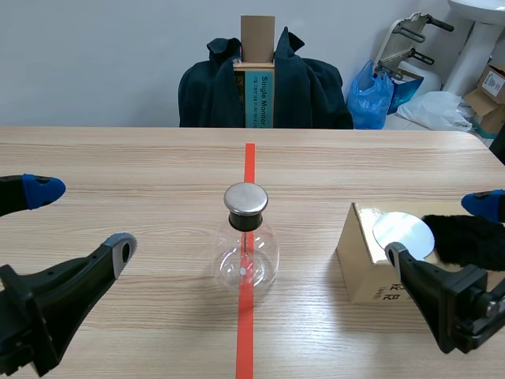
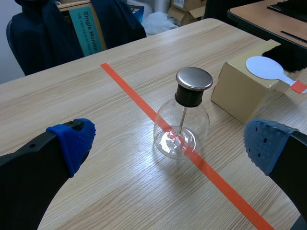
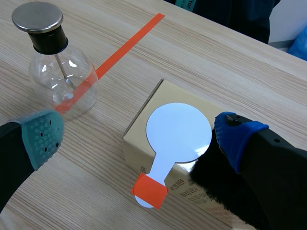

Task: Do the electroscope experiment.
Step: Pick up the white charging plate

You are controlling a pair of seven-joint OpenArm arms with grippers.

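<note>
Both arms are matte black, ending in thick, wedge-shaped fingers with smooth moulded edges. The left gripper (image 1: 83,219) has blue pads (image 2: 76,140) covered in small round dimples. The right gripper (image 1: 438,229) has a grey-green pad (image 3: 44,135) and a brighter blue pad (image 3: 236,135), both dimpled too.

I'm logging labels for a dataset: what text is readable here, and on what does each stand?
"Single Monitor": on the teal box behind the table.
Print on the tan box's front: too blurred to read.
Label on the far carton: too small to read.
</note>
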